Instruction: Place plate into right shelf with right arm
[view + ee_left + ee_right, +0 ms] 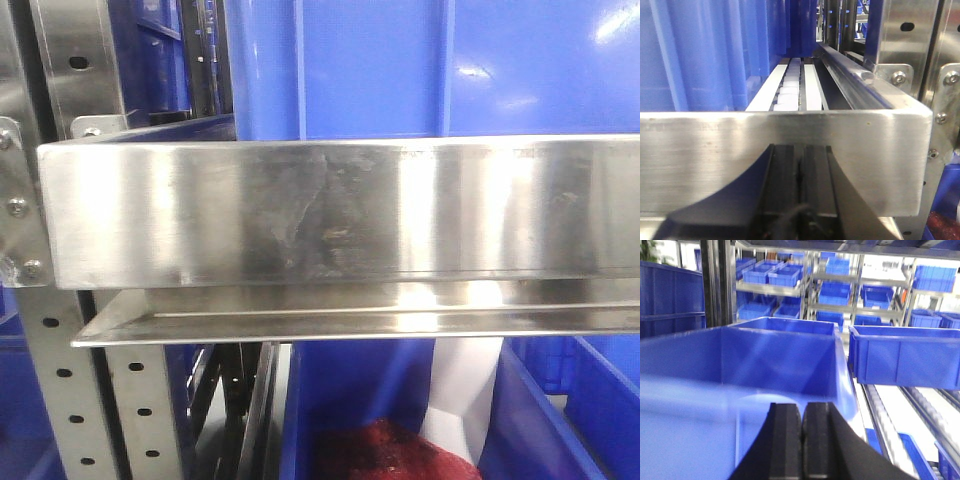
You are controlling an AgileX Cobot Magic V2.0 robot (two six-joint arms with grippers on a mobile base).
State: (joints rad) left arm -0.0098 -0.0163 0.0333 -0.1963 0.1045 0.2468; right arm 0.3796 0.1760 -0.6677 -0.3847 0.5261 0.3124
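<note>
My right gripper (802, 407) is shut, its black fingers pressed together with nothing between them. It points level at the front of a big blue bin (780, 355) on the right shelf. A pale bluish round-topped shape (756, 402) shows against the outside of the bin just beyond the fingertips. It looks like the plate, but it is blurred. My left gripper (801, 150) is shut and empty, close in front of a brushed steel shelf beam (730, 150). In the front view the same kind of steel beam (300, 210) fills the middle, with blue bins above and below it.
Perforated steel uprights (60, 400) and bolted brackets (945, 100) stand at the shelf corners. A white roller track (885, 415) runs to the right of the bin, beside another blue bin (905, 357). A lower bin holds something white (465, 385) and something dark red (385, 455).
</note>
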